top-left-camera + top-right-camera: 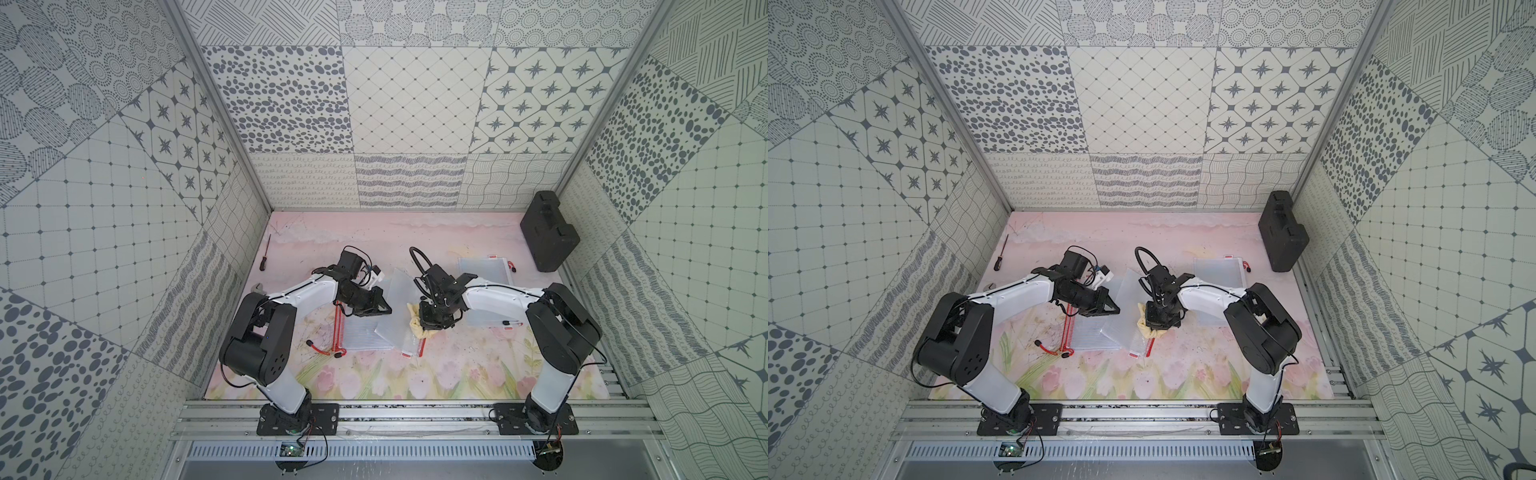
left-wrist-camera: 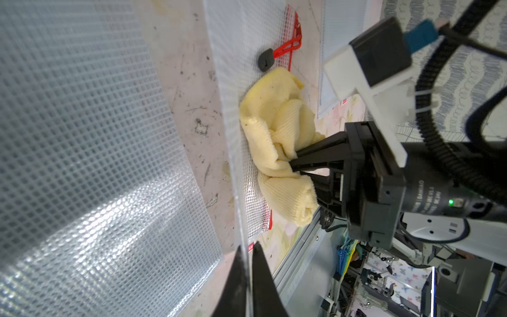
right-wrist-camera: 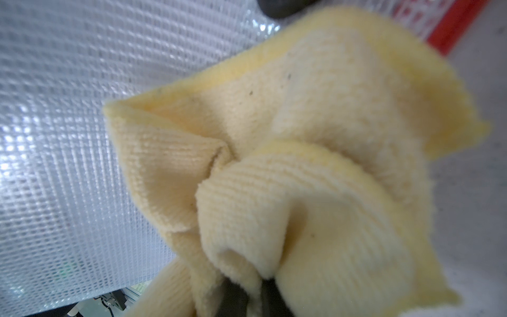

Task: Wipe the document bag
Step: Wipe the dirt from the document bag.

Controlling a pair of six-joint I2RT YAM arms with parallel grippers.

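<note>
In both top views the document bag [image 1: 399,332] [image 1: 1131,338] sits mid-frame btwn the arms, tilted. The L gripper [image 1: 384,309] is at its left side, the R gripper [image 1: 432,323] at its right w/ a yellow cloth [image 1: 419,329]. A second mesh bag [image 1: 357,338] lies flat just left, black case [image 1: 548,230] upper right, screwdriver [image 1: 265,254] far left. L wrist view: L gripper [image 2: 248,263], bottom centre, is clamped on the bag's thin edge; the cloth [image 2: 277,137] presses on the bag's mesh face [image 2: 233,41] mid-frame, R gripper [image 2: 293,164] closed on it. R wrist view: the cloth [image 3: 301,164] fills centre-right, bunched in the closed jaws at bottom; bag mesh [image 3: 68,109] fills the left.
</note>
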